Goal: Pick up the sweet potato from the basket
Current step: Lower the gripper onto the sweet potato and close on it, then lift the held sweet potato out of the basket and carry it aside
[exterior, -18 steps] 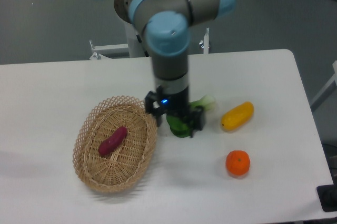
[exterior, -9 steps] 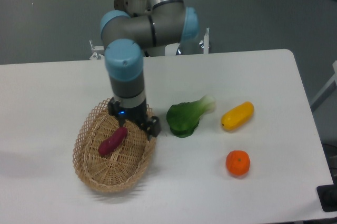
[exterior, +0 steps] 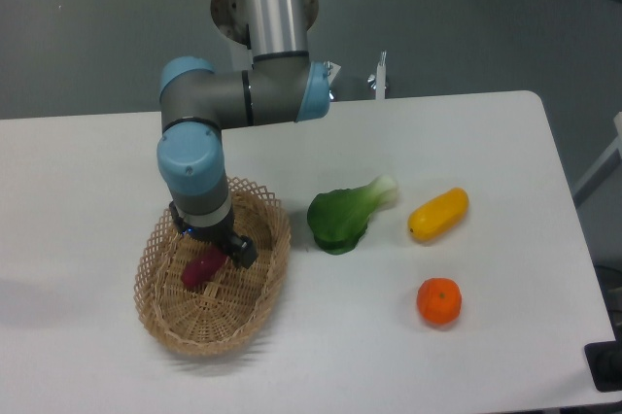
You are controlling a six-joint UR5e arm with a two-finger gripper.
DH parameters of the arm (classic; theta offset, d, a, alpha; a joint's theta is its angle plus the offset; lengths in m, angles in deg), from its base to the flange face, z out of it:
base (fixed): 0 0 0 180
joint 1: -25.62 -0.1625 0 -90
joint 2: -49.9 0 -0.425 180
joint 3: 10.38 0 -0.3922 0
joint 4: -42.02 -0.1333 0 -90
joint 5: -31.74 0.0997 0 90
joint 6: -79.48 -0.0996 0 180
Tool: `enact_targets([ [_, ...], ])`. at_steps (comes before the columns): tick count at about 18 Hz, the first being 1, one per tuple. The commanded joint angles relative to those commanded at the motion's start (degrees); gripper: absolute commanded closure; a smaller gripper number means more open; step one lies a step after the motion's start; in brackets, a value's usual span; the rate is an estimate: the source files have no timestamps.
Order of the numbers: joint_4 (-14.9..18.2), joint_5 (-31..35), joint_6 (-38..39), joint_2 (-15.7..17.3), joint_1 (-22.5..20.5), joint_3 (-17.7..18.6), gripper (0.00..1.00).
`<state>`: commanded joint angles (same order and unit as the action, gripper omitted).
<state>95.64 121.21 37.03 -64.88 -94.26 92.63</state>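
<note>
The basket [exterior: 160,315] of woven tan wicker lies at the front left of the white table. The dark reddish-purple sweet potato [exterior: 201,269] lies inside it, its upper end hidden under my gripper. My gripper [exterior: 211,242] is low inside the basket, directly over the sweet potato, pointing down. Its jaws look open, one on each side of the tuber's upper end. I cannot tell whether they touch it.
A green leafy vegetable [exterior: 340,217] lies just right of the basket. A yellow oblong vegetable [exterior: 438,214] lies further right, and a round orange fruit [exterior: 438,301] sits in front of it. The arm's mount stands at the table's back edge.
The gripper has moved left from over the green vegetable, across the basket's right rim, and down over the sweet potato. The objects have not moved.
</note>
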Motion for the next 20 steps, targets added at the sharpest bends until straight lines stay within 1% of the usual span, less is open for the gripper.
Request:
enact_targets([
  [2,-1.05,0.09,-0.09,-0.35,0.09,0.00,0.00],
  [3,-1.14,0.09,-0.17,-0.18,0.09,0.00,0.02],
  [4,-1.14,0.09,-0.35,-0.18,0.09,0.00,0.11],
  [6,-1.14,0.09,-0.53,-0.18,0.09,-0.09,0.38],
  [7,-1.14,0.17,-0.70,-0.18,0.09,-0.35,0.47],
  [10,-1.05,0.96,-0.79,-0.27,0.09,-0.53,0.66],
  [12,-0.97,1.05,-0.79,-0.18,0.09,-0.70,0.75],
  [14,-0.97,1.05,-1.23,0.00,0.09,-0.79,0.78],
  [17,-0.97,1.14,-2.19,0.52,0.00,-1.05,0.79],
  [20,-0.44,1.14,-5.87,2.54,-0.87,-1.41,0.79],
])
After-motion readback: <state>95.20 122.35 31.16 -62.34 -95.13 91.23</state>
